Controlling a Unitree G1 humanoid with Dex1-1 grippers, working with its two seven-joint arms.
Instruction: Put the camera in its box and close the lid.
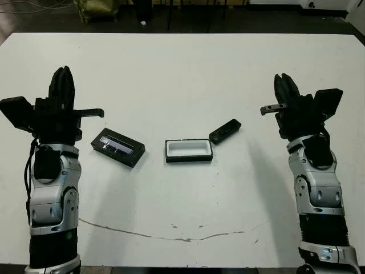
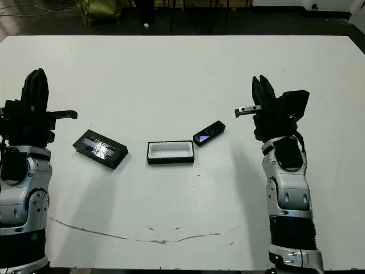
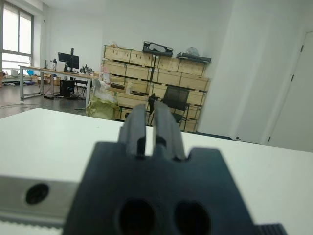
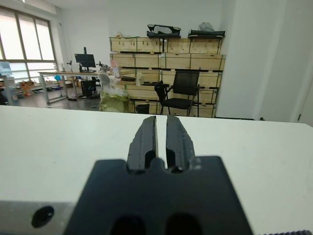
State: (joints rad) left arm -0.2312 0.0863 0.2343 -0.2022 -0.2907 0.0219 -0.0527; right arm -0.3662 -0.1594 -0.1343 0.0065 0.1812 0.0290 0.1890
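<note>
- So the robot's basically at the starting line here. Both arms are parked out at the sides of the white bench (image 1: 182, 68), well apart from the stuff in the middle, which leaves the head camera a clean look at everything.
- The box (image 1: 189, 150) sits open near the centre, white lining facing up, nothing in it yet.
- The camera (image 1: 224, 131) lies tilted just beside the box's far right corner, close enough that they might be touching, can't really tell. In the right eye view you can see its little bluish screen facing up.
- The lid (image 1: 118, 147) is off on the left side, apart from the box, shiny window strip up. Makes sense: it stays out of the way until the camera's in.
- The left gripper (image 1: 63, 84) points away across the bench, fingers pressed together with just a thin slit between them in its wrist view, holding nothing.
- The right gripper (image 1: 285, 89) is the same deal, fingers pressed together, empty.
- My guess: the right arm goes for the camera since it's on that side, and the left handles the lid. It'll need to spread its fingers first, and that slim camera lying flat looks fiddly to pinch.
</note>
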